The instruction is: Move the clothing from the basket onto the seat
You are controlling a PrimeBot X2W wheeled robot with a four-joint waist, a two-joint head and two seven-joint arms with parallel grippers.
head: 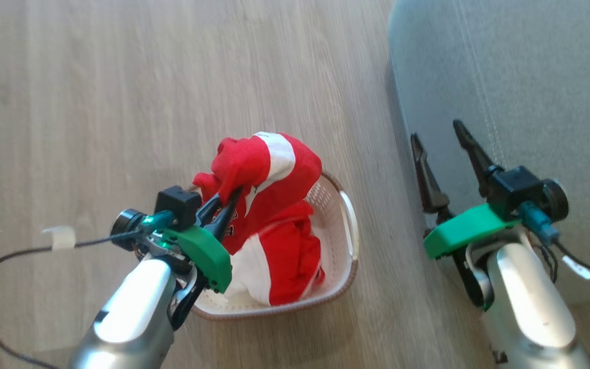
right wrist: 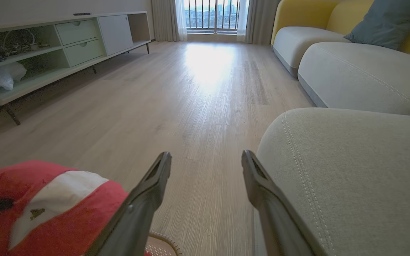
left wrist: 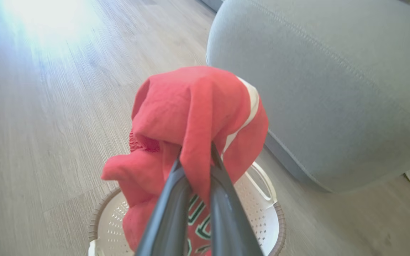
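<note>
Tips of the left gripper [head: 229, 199] pinched together on a fold of a soft red garment [head: 264, 164] with a white panel. In the left wrist view the two long dark tapered fingers [left wrist: 171, 199] clamp a hanging strip of cloth, and the rest of the soft red garment [left wrist: 190, 103] bunches above them in a limp, creased mound. Part of some white-edged lettering shows low between the fingers. The cloth's lower end trails down into the cream-white perforated plastic laundry basket [head: 349, 225], a rounded rectangle with a brown woven-look rim and a smooth white side handle. A second red garment [head: 290, 261] with white panels lies crumpled inside; cannot tell where one piece ends and the other starts. The basket stands on a pale matte wood-grain plank floor [head: 121, 102], near the large grey fabric-upholstered seat [head: 530, 77] but apart from it. The seat's corners are rounded and a pale stitched seam runs across its nubby weave. Over the seat's near edge hangs the right gripper [head: 437, 132], its fingers spread wide with nothing between them. The right wrist view shows the same gap at the right gripper [right wrist: 206, 156], with the seat [right wrist: 351, 170] bulging beside one finger.
</note>
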